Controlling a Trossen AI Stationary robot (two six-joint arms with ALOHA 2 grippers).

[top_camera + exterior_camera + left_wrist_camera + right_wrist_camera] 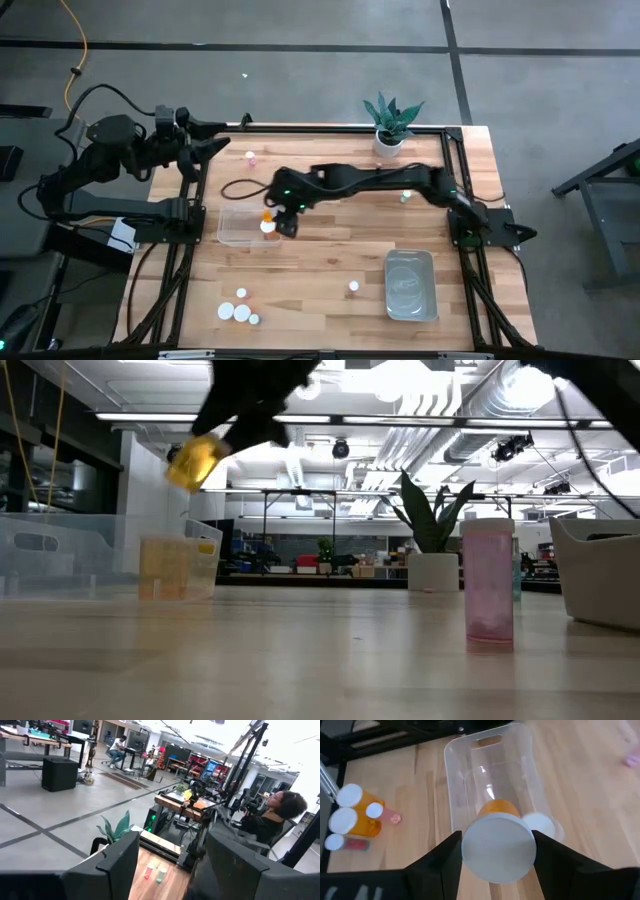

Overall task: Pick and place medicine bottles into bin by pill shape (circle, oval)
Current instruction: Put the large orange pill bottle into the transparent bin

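My right gripper (498, 854) reaches across the table and is shut on an orange medicine bottle (498, 810) with a white cap, above the clear bin (238, 232) at the left. In the low view this bottle (195, 463) hangs tilted above the bin (60, 555). A white-capped bottle (540, 825) lies inside the bin. My left gripper (175, 870) is open with nothing between its fingers, drawn back at the far left (205, 137). My right gripper pinches the bottle's white cap end (470, 851) between its two fingers, one finger (449, 860) on each side. The fingers slant down from the table's right. The bottle is lifted clear over the bin, tilted, its orange body pointing down toward the bin.
A grey bin (410, 286) stands near right. Several loose bottles (238, 312) lie at the near left, one (353, 287) near the middle, a pink one (250, 157) far left, another (406, 197) under the right arm. A potted plant (390, 128) stands at the far edge.
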